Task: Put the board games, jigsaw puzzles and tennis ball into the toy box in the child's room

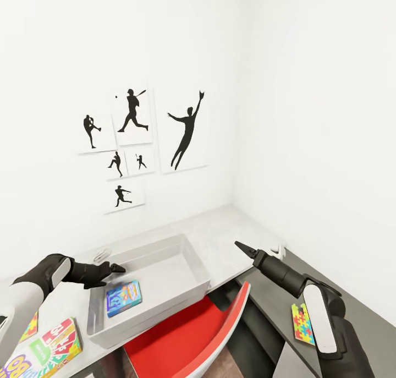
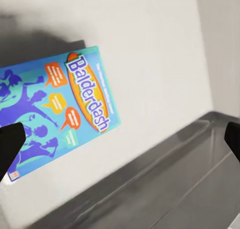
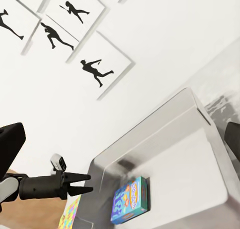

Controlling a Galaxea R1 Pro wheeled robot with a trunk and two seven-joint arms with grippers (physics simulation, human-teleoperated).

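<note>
Blue board game point(image 1: 124, 298) lies flat inside toy box point(image 1: 190, 257) on bench point(image 1: 236, 229). Left gripper point(image 1: 118, 268) above box, fingers apart, empty. Right gripper point(image 1: 242, 248) raised, fingers apart, empty.

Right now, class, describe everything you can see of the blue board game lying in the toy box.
The blue board game is a thin flat rectangular box, cardboard by its look, with purple cartoon figures, orange speech bubbles and the title "Balderdash" in an orange oval. It lies flat, cover up, on the floor of the light-grey toy box, near its left end. Nothing grips it: the left gripper hovers above it, apart.
</note>
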